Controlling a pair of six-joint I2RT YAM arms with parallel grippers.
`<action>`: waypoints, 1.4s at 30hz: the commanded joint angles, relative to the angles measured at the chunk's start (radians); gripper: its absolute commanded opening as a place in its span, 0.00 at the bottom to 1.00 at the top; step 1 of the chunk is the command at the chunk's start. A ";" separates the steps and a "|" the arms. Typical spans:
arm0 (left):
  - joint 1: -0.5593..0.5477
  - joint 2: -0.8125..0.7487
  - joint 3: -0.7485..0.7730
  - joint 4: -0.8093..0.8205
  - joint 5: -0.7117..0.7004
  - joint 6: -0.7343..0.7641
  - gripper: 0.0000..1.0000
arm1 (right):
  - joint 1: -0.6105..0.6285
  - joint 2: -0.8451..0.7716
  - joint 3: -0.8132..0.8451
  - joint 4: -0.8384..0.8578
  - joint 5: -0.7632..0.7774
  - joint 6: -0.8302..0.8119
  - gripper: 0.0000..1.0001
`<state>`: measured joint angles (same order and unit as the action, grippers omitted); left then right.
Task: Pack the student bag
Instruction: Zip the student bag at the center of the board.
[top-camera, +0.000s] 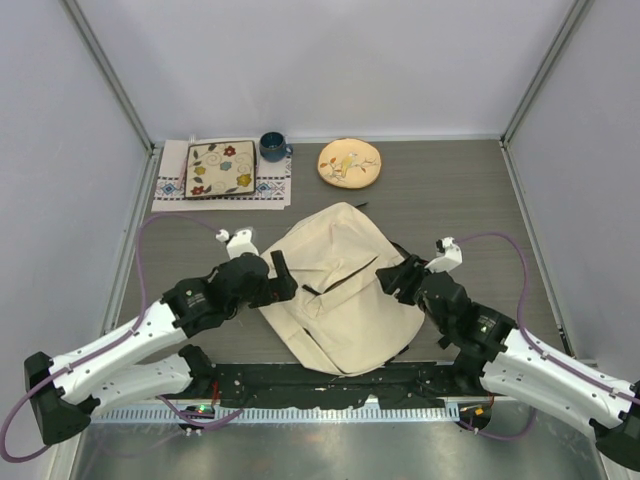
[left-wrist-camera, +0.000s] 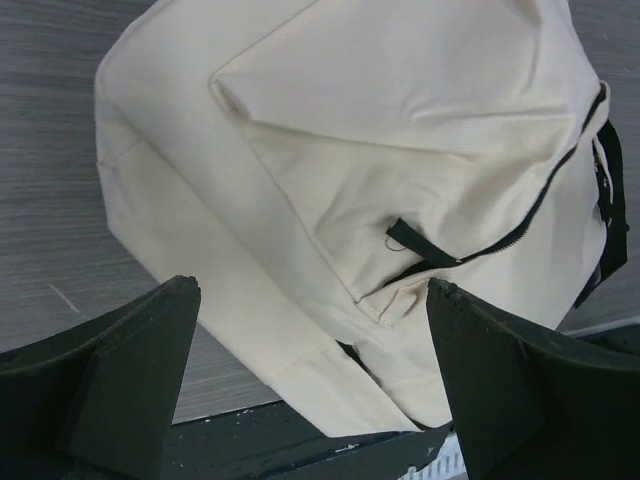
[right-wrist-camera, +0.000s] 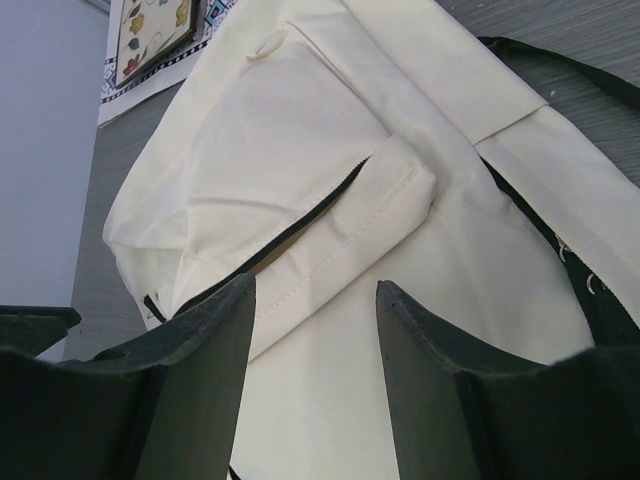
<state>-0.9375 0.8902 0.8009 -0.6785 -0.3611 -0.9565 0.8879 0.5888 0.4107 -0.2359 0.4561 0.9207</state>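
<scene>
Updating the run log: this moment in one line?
student bag on table | left gripper open at its left edge | right gripper open at right edge

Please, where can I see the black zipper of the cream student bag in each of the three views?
Top external: the zipper runs diagonally across the middle of the student bag.
Left wrist: the zipper is in the right half, rising from the centre toward the upper right.
Right wrist: the zipper is centre-left, slanting down to the left.
Shared landmark: the black pull tab at the zipper's lower end.
</scene>
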 joint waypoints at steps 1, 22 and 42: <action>0.002 -0.056 -0.051 -0.052 -0.095 -0.157 1.00 | -0.001 0.005 0.072 0.046 -0.045 -0.057 0.57; 0.002 0.027 -0.236 0.204 -0.018 -0.349 1.00 | 0.028 0.284 0.269 0.093 -0.376 -0.269 0.56; 0.005 0.119 -0.292 0.412 -0.147 -0.418 0.45 | 0.088 0.336 0.266 0.139 -0.364 -0.258 0.55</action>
<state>-0.9379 1.0119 0.5106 -0.3317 -0.4160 -1.3621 0.9646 0.9173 0.6472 -0.1486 0.0910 0.6712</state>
